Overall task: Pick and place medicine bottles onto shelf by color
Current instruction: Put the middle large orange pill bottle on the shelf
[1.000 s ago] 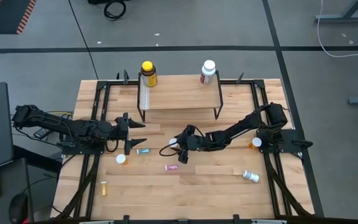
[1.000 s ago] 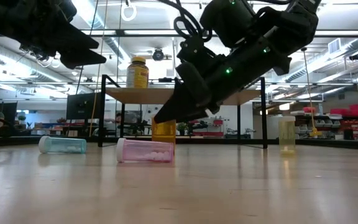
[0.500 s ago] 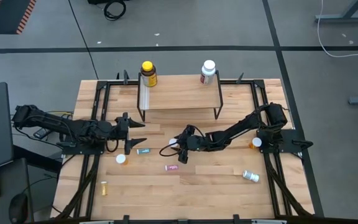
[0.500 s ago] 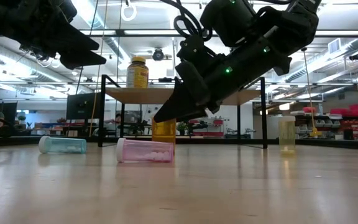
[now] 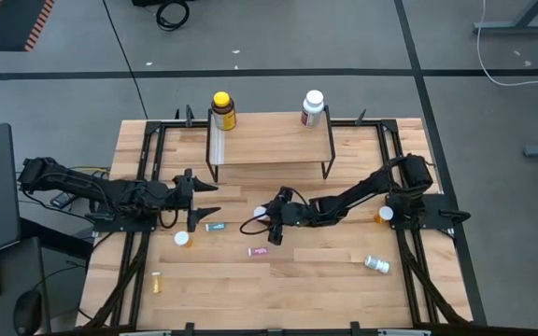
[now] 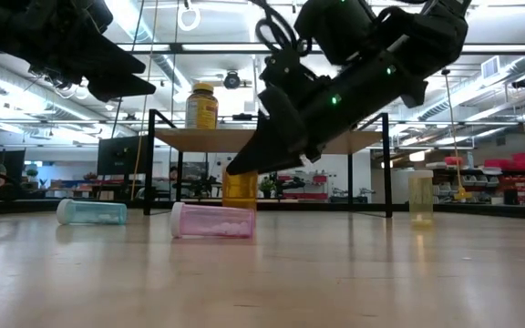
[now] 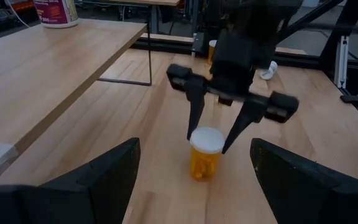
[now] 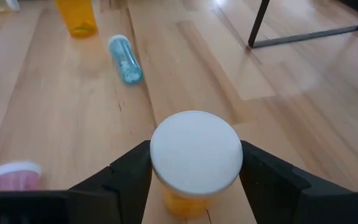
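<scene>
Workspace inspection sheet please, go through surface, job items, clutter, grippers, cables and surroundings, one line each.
Surface: wooden table, black frame rails at the sides.
Job's things: shelf carries a yellow-capped bottle and a white-capped bottle; teal vial and pink vial lie flat; orange vial stands upright.
Clutter: nothing seen.
Grippers: right gripper closed on the orange vial's cap; left gripper open, holding nothing.
Cables: cable on the floor.
Surroundings: grey floor; lab room behind.

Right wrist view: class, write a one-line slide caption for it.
Right gripper closed around an upright orange vial; teal vial lying on the table beyond.
</scene>
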### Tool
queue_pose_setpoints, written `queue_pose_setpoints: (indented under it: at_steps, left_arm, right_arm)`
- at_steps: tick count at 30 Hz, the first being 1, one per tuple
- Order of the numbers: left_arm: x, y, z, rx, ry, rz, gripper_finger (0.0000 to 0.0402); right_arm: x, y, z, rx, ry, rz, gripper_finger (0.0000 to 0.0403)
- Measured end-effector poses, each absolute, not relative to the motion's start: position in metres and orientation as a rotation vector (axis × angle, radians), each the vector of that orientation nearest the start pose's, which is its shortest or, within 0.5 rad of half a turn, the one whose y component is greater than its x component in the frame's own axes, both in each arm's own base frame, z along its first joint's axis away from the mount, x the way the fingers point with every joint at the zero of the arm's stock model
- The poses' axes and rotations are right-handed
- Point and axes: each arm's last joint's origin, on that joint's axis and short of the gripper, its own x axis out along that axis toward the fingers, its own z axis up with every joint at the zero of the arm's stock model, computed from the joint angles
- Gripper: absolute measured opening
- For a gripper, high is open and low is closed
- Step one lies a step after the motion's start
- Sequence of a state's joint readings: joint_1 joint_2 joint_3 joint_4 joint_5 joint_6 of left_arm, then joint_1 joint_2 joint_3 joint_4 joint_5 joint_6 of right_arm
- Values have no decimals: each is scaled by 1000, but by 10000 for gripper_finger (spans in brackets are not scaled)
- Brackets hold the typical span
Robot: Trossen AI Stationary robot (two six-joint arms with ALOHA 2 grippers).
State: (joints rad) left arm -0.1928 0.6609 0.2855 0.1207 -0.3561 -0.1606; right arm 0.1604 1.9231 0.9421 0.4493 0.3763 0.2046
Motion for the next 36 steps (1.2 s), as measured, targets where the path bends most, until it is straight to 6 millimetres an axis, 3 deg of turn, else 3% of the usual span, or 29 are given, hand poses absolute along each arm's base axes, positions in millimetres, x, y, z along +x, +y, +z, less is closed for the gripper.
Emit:
queue_pose_setpoints:
  at_steps: [10, 21, 28, 36]
  left_arm:
    - [152, -19, 208, -101, 232, 183, 314]
    - [152, -20, 208, -102, 232, 182, 314]
    - [152, -20, 208, -102, 232, 182, 314]
    - [152, -20, 208, -106, 232, 182, 314]
  right_arm:
    - [356, 42, 205, 54, 366, -325, 229]
    - [293, -2, 285, 96, 344, -498, 229]
    - [258, -38, 302, 98, 396, -659, 229]
    - [246, -74, 300, 127, 438, -788, 229]
